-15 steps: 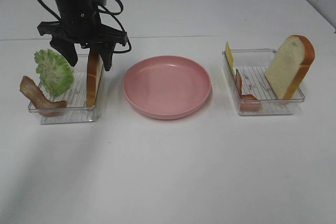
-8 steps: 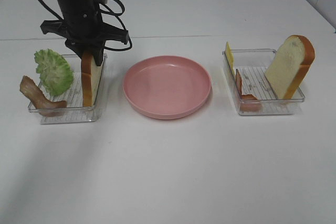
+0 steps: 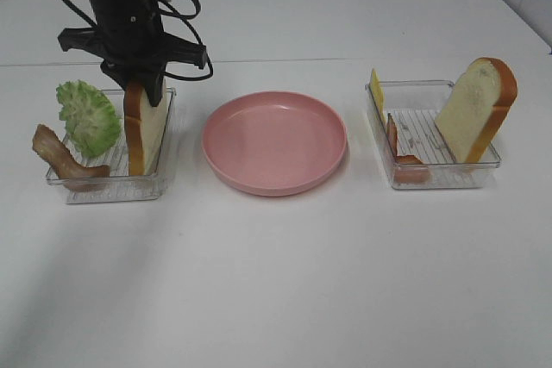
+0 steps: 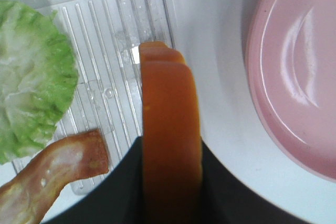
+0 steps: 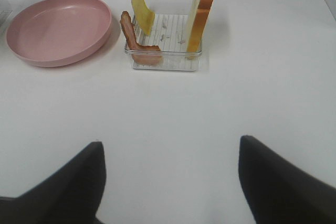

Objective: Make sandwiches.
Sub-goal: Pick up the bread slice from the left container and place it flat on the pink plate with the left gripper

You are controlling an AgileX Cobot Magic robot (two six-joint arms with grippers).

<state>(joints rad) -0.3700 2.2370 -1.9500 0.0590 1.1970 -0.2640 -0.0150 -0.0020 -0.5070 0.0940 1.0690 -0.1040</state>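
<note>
One bread slice [image 3: 145, 131] has turned, perhaps lifted, between left jaws.

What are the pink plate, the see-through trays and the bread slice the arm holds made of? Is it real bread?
Pink plate: looks like matte plastic, evenly coloured, with soft highlights. Left tray and right tray: clear, glossy hard plastic; ribbed floors show through. Bread slice: probably foam or soft plastic, not real; its crust is uniformly orange and smooth.
</note>
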